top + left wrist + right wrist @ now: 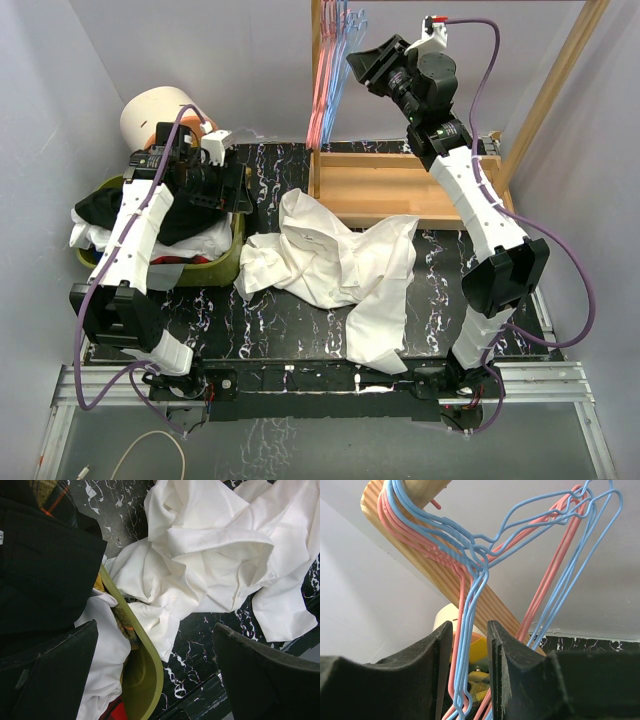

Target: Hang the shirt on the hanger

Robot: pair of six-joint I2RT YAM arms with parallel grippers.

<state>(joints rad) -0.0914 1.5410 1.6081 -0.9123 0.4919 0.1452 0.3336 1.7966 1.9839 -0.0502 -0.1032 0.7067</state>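
Observation:
The white shirt point(340, 260) lies crumpled in the middle of the black marble table, its collar and a button showing in the left wrist view point(210, 555). Light-blue hangers point(345, 50) hang with pink ones point(318, 100) from a wooden rod at the back. My right gripper point(375, 65) is raised to them. In its wrist view the jaws point(470, 630) stand narrowly apart around light-blue hanger wires point(472, 605) and pink ones point(456, 645), with a gap still showing. My left gripper point(235, 190) hovers wide open and holding nothing point(155, 680) over the basket rim, left of the shirt.
A green basket point(232, 262) point(145, 660) at the left holds a black garment point(110, 205) point(45, 565) and other clothes. A wooden rack base point(400, 185) stands at the back right, its rod point(435, 570) carrying the hangers. A white cylinder point(160, 115) stands behind the basket.

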